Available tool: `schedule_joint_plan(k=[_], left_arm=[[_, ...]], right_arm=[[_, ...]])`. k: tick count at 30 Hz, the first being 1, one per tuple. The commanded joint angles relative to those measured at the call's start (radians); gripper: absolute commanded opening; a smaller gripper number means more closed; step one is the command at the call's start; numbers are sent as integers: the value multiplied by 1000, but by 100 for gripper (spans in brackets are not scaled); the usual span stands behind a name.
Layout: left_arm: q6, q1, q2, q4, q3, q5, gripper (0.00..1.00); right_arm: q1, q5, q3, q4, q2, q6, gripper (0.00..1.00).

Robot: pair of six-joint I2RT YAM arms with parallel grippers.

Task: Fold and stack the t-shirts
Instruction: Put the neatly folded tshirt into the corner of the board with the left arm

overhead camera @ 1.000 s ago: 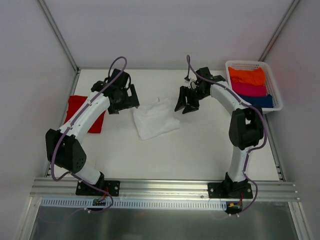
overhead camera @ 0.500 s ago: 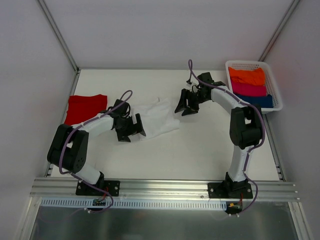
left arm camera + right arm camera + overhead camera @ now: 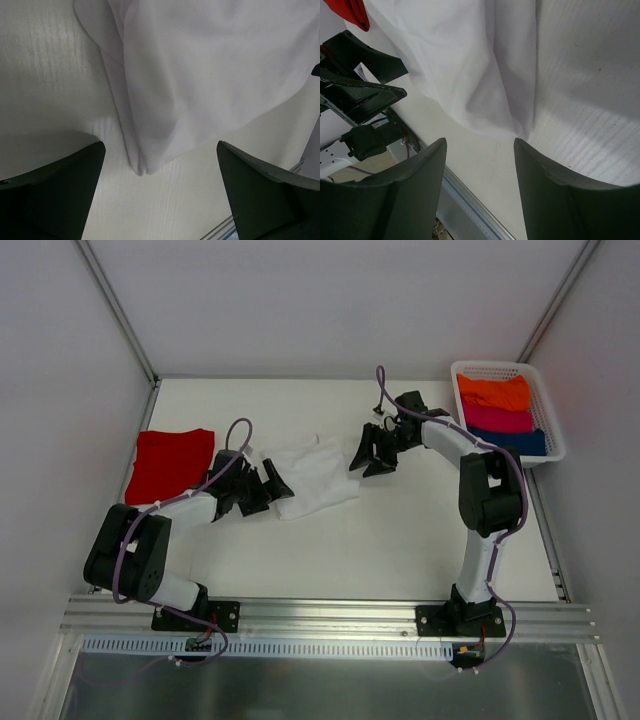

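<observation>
A folded white t-shirt lies mid-table. The red t-shirt lies flat at the left edge. My left gripper sits low at the white shirt's near left corner, open and empty. In the left wrist view the white t-shirt fills the top, its corner between the spread fingers of my left gripper. My right gripper hovers just off the shirt's right edge, open and empty. In the right wrist view the white t-shirt lies ahead of my right gripper, with a bit of the red t-shirt beyond.
A white basket at the back right holds orange, pink and blue folded cloths. Metal frame posts and white walls close in the table. The left arm's gripper shows in the right wrist view, across the shirt.
The left arm swung from beside the red t-shirt toward me, then to the white shirt's left corner, uncovering the red one. The right gripper barely shifted.
</observation>
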Motion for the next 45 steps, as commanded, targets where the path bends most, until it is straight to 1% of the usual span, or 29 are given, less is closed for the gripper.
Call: schedule_joint_plan(k=[1, 4, 5, 11, 18, 24, 29, 34, 37, 45], left_arm=[[-29, 19, 5, 73, -82, -76, 99], [-48, 22, 6, 136, -102, -82, 99], [-60, 27, 22, 172, -103, -72, 99], [-106, 29, 133, 274, -59, 6, 99], [-103, 29, 200, 294, 26, 53, 99], [-73, 29, 177, 213, 35, 27, 99], [-25, 27, 160, 78, 70, -24, 99], [-10, 27, 169, 36, 92, -38, 98], [-8, 27, 184, 13, 105, -44, 98], [-2, 27, 203, -22, 133, -56, 98]], right_arm=[[-5, -30, -5, 18, -2, 8, 60], [-5, -29, -5, 18, 10, 8, 60], [-5, -30, -4, 16, 12, 11, 60], [-5, -33, 14, 18, 12, 17, 60], [-5, -9, 13, 18, 18, 24, 60], [-6, -7, 36, 48, 91, 34, 60], [-5, -6, 73, 82, 165, 59, 60], [-3, -15, 116, 103, 207, 77, 60], [-5, -25, 140, 105, 214, 85, 60], [-20, -18, 143, 104, 158, 79, 60]])
